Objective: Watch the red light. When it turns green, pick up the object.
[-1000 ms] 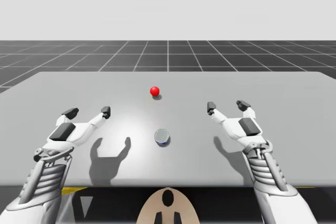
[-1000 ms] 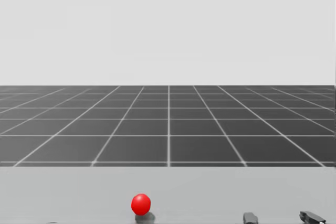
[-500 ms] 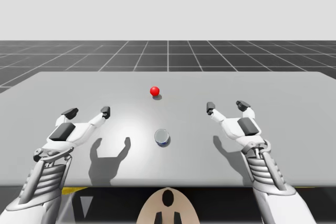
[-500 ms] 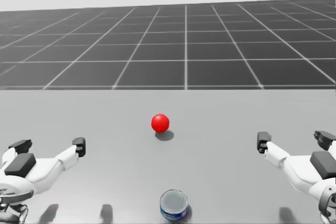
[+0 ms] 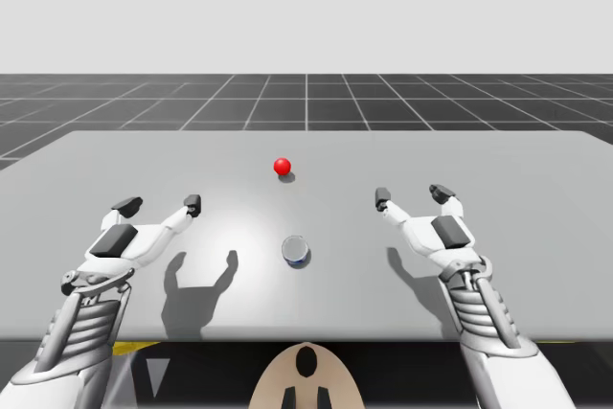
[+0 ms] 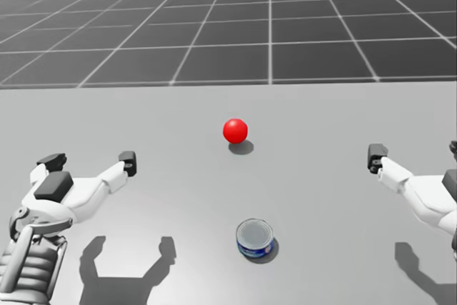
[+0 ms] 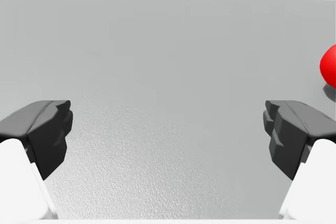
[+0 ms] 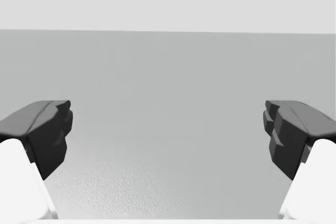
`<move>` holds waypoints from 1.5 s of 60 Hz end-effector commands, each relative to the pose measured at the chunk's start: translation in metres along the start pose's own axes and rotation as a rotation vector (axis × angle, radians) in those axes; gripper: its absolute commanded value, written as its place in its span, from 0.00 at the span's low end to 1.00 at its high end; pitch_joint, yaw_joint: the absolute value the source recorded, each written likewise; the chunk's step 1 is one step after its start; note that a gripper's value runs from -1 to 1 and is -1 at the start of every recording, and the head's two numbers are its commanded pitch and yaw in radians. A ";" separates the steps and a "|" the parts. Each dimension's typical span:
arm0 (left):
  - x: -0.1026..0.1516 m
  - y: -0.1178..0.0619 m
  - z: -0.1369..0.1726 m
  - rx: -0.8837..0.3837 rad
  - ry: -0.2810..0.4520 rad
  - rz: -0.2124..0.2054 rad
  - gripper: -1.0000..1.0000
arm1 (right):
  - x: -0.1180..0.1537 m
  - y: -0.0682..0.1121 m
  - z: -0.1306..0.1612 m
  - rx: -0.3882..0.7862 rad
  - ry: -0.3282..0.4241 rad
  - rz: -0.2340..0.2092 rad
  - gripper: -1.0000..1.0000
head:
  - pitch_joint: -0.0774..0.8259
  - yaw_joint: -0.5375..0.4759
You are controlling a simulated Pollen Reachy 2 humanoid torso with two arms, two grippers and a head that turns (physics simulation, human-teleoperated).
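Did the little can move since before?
No. In the high view the can keeps its spot, nearer me than the red light; the head view shifted only because my head turned.

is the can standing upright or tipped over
Upright: the blue can stands on the table with its round silver top facing up.

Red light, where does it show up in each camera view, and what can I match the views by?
High view: red light on the table, beyond the blue can.
Head view: red light near the middle, again beyond the can.
Left wrist view: red light ahead of my left hand, just outside one fingertip.
Right wrist view: table ahead of my right hand.
Shared landmark: the blue can, nearer me than the light.
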 end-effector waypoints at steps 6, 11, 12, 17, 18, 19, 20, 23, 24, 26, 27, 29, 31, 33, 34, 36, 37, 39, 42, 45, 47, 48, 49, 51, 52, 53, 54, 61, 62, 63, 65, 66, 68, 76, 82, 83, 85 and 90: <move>0.000 0.000 0.000 -0.001 0.000 -0.001 0.00 | -0.001 0.003 0.000 0.006 0.001 -0.005 0.00 | 0.58 0.65; 0.000 0.000 0.000 -0.001 -0.003 -0.002 0.00 | -0.001 0.003 0.000 0.006 0.002 -0.004 0.00 | 0.58 0.65; 0.000 0.000 0.000 -0.001 -0.004 -0.002 0.00 | -0.001 0.003 0.000 0.006 0.002 -0.004 0.00 | 0.58 0.65; 0.000 0.000 0.000 -0.003 -0.009 -0.004 0.00 | -0.001 0.003 0.000 0.007 0.003 -0.004 0.00 | 0.58 0.65; 0.000 0.000 0.000 -0.003 -0.009 -0.003 0.00 | -0.001 0.003 0.000 0.007 0.003 -0.004 0.00 | 0.58 0.65; 0.000 0.000 0.000 -0.003 -0.009 -0.003 0.00 | -0.001 0.003 0.000 0.007 0.003 -0.004 0.00 | 0.58 0.65; 0.000 0.000 0.000 -0.003 -0.009 -0.003 0.00 | -0.001 0.003 0.000 0.007 0.003 -0.004 0.00 | 0.58 0.65; 0.000 -0.001 0.000 -0.004 -0.010 -0.003 0.00 | -0.001 0.003 0.000 0.007 0.003 -0.005 0.00 | 0.58 0.65; 0.000 -0.001 0.000 -0.004 -0.010 -0.003 0.00 | -0.001 0.003 0.000 0.007 0.003 -0.005 0.00 | 0.58 0.65; 0.000 -0.001 0.000 -0.004 -0.010 -0.004 0.00 | -0.001 0.003 0.000 0.007 0.003 -0.005 0.00 | 0.58 0.65; 0.000 -0.001 0.000 -0.004 -0.010 -0.004 0.00 | -0.001 0.003 0.000 0.007 0.003 -0.005 0.00 | 0.58 0.65; 0.000 -0.001 0.000 -0.004 -0.010 -0.003 0.00 | -0.001 0.003 0.000 0.007 0.004 -0.004 0.00 | 0.58 0.65; 0.000 -0.001 0.000 -0.004 -0.010 -0.004 0.00 | -0.001 0.003 0.000 0.008 0.004 -0.005 0.00 | 0.58 0.65; 0.000 -0.001 0.000 -0.005 -0.010 -0.004 0.00 | -0.001 0.003 0.000 0.008 0.004 -0.004 0.00 | 0.58 0.65; 0.000 -0.001 0.000 -0.005 -0.010 -0.004 0.00 | -0.001 0.003 0.000 0.008 0.004 -0.004 0.00 | 0.58 0.65; 0.000 -0.001 0.000 -0.005 -0.011 -0.004 0.00 | -0.002 0.003 0.000 0.008 0.004 -0.004 0.00 | 0.58 0.65; 0.000 -0.001 0.000 -0.005 -0.011 -0.004 0.00 | -0.002 0.003 0.000 0.008 0.004 -0.004 0.00 | 0.58 0.65; 0.000 -0.001 0.000 -0.005 -0.011 -0.004 0.00 | -0.002 0.003 0.000 0.008 0.005 -0.004 0.00 | 0.58 0.65; 0.000 -0.001 0.000 -0.005 -0.011 -0.004 0.00 | -0.002 0.003 0.000 0.009 0.004 -0.003 0.00 | 0.58 0.65; 0.000 -0.001 0.000 -0.006 -0.011 -0.004 0.00 | -0.002 0.003 0.000 0.008 0.004 -0.002 0.00 | 0.58 0.65; 0.000 -0.001 0.000 -0.006 -0.011 -0.004 0.00 | -0.002 0.003 0.000 0.008 0.005 -0.001 0.00 | 0.58 0.65; 0.000 -0.001 0.000 -0.006 -0.012 -0.004 0.00 | -0.002 0.003 0.000 0.008 0.005 -0.001 0.00 | 0.58 0.65; 0.000 -0.001 0.000 -0.006 -0.012 -0.005 0.00 | -0.002 0.003 0.000 0.009 0.005 -0.001 0.00 | 0.58 0.65; 0.000 -0.001 0.000 -0.005 -0.013 -0.005 0.00 | -0.002 0.003 0.000 0.009 0.006 -0.001 0.00 | 0.58 0.65; 0.000 -0.001 0.000 -0.005 -0.013 -0.005 0.00 | -0.002 0.003 0.000 0.009 0.006 -0.001 0.00 | 0.58 0.65; 0.000 -0.001 0.000 -0.005 -0.015 -0.006 0.00 | -0.002 0.003 0.000 0.009 0.006 0.000 0.00 | 0.58 0.65; 0.000 -0.001 0.000 -0.004 -0.016 -0.007 0.00 | -0.002 0.003 0.000 0.010 0.007 0.000 0.00 | 0.58 0.65; 0.000 -0.001 0.000 -0.003 -0.022 -0.008 0.00 | -0.002 0.003 0.000 0.011 0.007 0.001 0.00 | 0.58 0.65; 0.000 -0.001 0.000 -0.003 -0.022 -0.008 0.00 | -0.002 0.003 0.000 0.011 0.007 0.000 0.00 | 0.58 0.65; 0.000 -0.001 0.000 -0.003 -0.022 -0.009 0.00 | -0.002 0.003 0.000 0.011 0.007 0.000 0.00 | 0.58 0.65; 0.000 -0.001 0.000 -0.004 -0.022 -0.008 0.00 | -0.002 0.003 0.000 0.011 0.007 0.000 0.00 | 0.59 0.64; 0.000 -0.001 0.000 -0.004 -0.021 -0.008 0.00 | -0.002 0.003 0.000 0.011 0.007 0.001 0.00 | 0.60 0.64; 0.000 -0.001 0.000 -0.004 -0.021 -0.008 0.00 | -0.002 0.003 -0.001 0.011 0.008 0.002 0.00 | 0.61 0.63; 0.000 -0.001 0.001 -0.006 -0.020 -0.009 0.00 | -0.003 0.003 -0.001 0.010 0.010 0.004 0.00 | 0.69 0.60; 0.000 -0.002 0.001 -0.007 -0.020 -0.009 0.00 | -0.004 0.003 0.000 0.011 0.010 0.008 0.00 | 0.76 0.59; 0.000 -0.002 0.001 -0.007 -0.020 -0.009 0.00 | -0.004 0.004 0.000 0.011 0.010 0.008 0.00 | 0.76 0.59; 0.000 -0.002 0.001 -0.007 -0.020 -0.010 0.00 | -0.004 0.004 0.000 0.012 0.011 0.009 0.00 | 0.78 0.59; 0.000 -0.002 0.001 -0.007 -0.020 -0.011 0.00 | -0.006 0.004 -0.001 0.015 0.015 0.012 0.00 | 0.82 0.59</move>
